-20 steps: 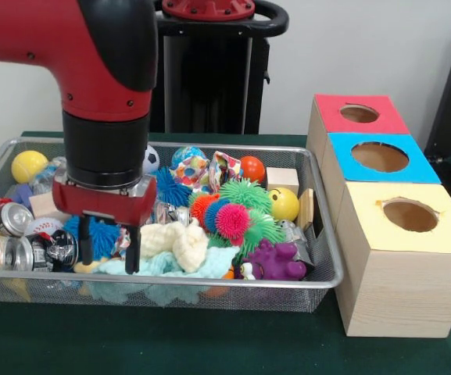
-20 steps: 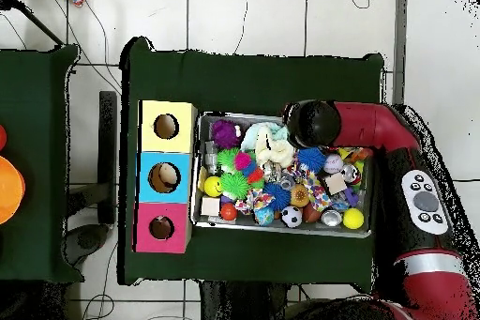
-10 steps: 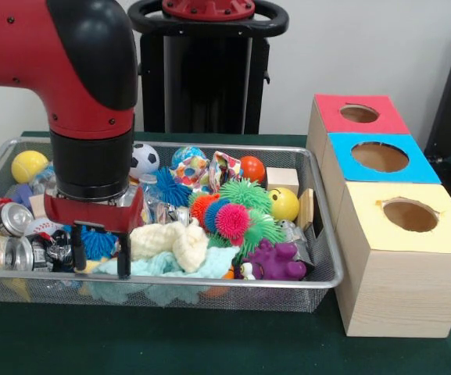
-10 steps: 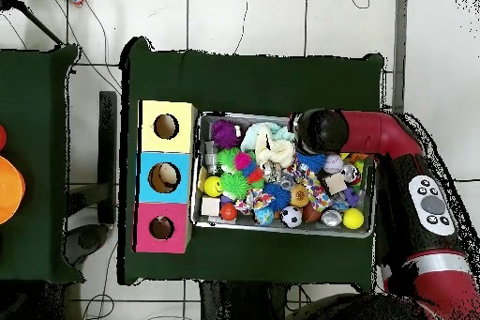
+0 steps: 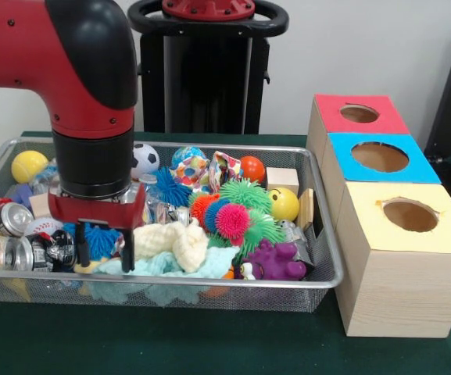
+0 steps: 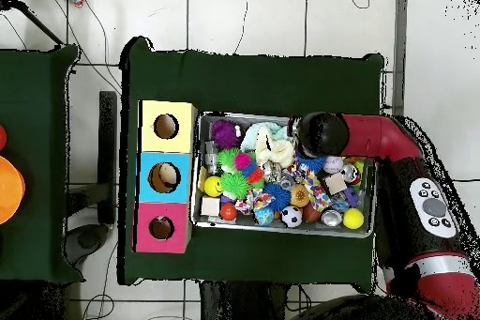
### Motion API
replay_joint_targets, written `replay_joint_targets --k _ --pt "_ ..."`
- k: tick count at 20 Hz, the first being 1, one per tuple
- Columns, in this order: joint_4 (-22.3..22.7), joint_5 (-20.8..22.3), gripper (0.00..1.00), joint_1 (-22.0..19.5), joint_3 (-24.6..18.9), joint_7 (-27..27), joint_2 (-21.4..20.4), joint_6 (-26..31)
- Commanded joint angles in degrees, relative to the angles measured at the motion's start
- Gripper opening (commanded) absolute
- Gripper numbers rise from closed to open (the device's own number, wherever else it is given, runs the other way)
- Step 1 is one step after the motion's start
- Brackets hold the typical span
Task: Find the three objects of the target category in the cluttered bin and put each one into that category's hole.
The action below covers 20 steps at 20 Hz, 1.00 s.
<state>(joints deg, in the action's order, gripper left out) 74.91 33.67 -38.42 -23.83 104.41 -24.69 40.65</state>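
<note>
Gripper (image 5: 102, 251) hangs low inside the wire bin (image 5: 209, 284), toward the left of the front view, with its two dark fingers (image 5: 128, 251) spread apart and nothing between them; the tips stand down among the clutter, straddling a blue spiky ball (image 5: 98, 238) and just beside the cream knitted cloth (image 5: 172, 241) that lies over a mint one (image 5: 170, 266). Judging by this, the search step is in hand and no soft toy has been picked up yet. None of the plush animals can be made out with any certainty in either view; a small tan scrap under the left finger may belong to one, but I cannot tell. They are probably buried beneath the cloths, spiky balls and cans (image 5: 6, 251), so the next move calls for shifting or lifting that top layer, or closing on something soft if it turns up below the fingers. The red-topped box (image 5: 342, 129) with its round hole (image 5: 359, 114) stands outside the bin's right end, farthest back in the row of three, and looks empty from here. In the overhead view the arm (image 6: 375, 135) covers the gripper and that end of the bin, so what lies directly under it is hidden.
</note>
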Motion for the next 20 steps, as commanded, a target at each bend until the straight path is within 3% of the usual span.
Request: replay_joint_targets --k 1,12,20 --pt "5.2 3.5 1.00 -1.2 -4.0 -19.7 1.1 5.1" --pt "2.2 4.1 1.00 -1.1 -4.6 -21.8 2.9 6.5" --pt "0.8 6.0 1.00 -0.1 -2.7 -19.9 0.0 4.7"
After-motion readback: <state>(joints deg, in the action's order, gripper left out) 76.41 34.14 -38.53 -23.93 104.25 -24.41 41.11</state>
